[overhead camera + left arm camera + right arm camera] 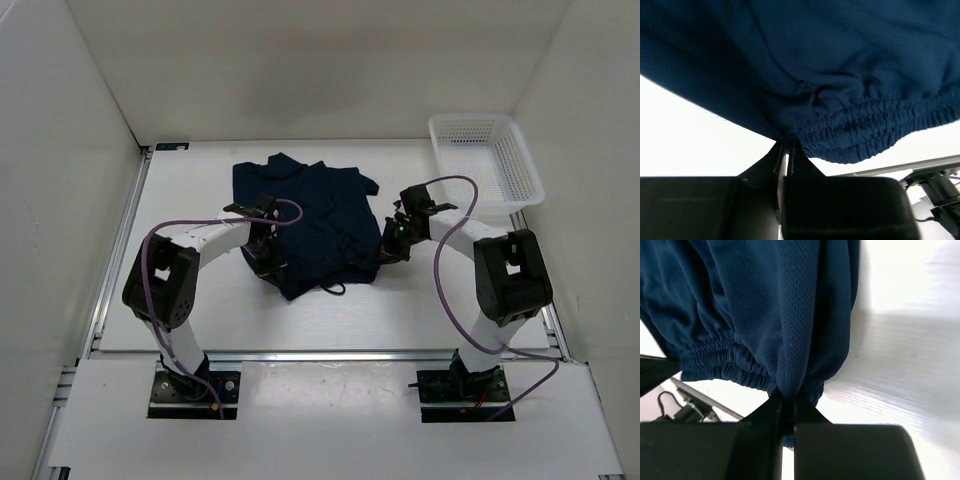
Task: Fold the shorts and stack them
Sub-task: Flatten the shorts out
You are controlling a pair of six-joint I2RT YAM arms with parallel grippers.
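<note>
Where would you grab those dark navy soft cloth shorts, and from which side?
Probably at the gathered elastic waistband, one corner each, coming from the near edge, which it faces. Its thick ridged hem gives bite; the left gripper and right gripper pinch there.

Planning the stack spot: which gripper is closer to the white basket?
Right. The right gripper, shut on the shorts at their right edge, is below-left of the white basket in the top view; the left gripper, shut on their left edge, lies farther away across them.
</note>
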